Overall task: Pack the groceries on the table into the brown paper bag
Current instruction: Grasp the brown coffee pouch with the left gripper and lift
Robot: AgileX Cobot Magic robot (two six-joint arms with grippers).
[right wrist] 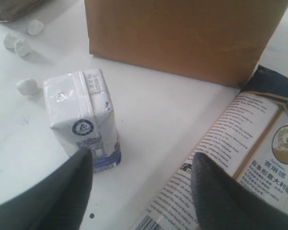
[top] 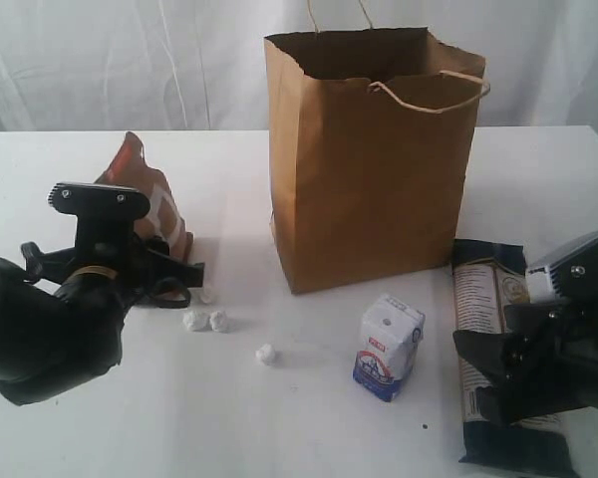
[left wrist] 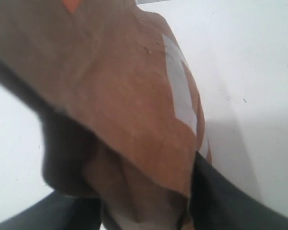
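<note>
The brown paper bag (top: pixel 369 169) stands open at the middle back of the table (top: pixel 279 418). My left gripper (top: pixel 177 277) is shut on the brown foil pouch (top: pixel 148 194), whose crinkled foil (left wrist: pixel 125 96) fills the space between its dark fingers (left wrist: pixel 221 196). The small white-blue carton (top: pixel 389 347) stands upright in front of the bag. My right gripper (right wrist: pixel 144 165) is open over the long dark noodle packet (right wrist: pixel 249 139), which lies flat at the right (top: pixel 483 274). No jar, can or bottle is in view.
Four small white lumps (top: pixel 219 321) lie on the tabletop between the pouch and the carton; one (right wrist: pixel 27 86) sits close beside the carton. The bag's wall (right wrist: pixel 182 33) rises just beyond the right gripper. White curtains hang behind the table.
</note>
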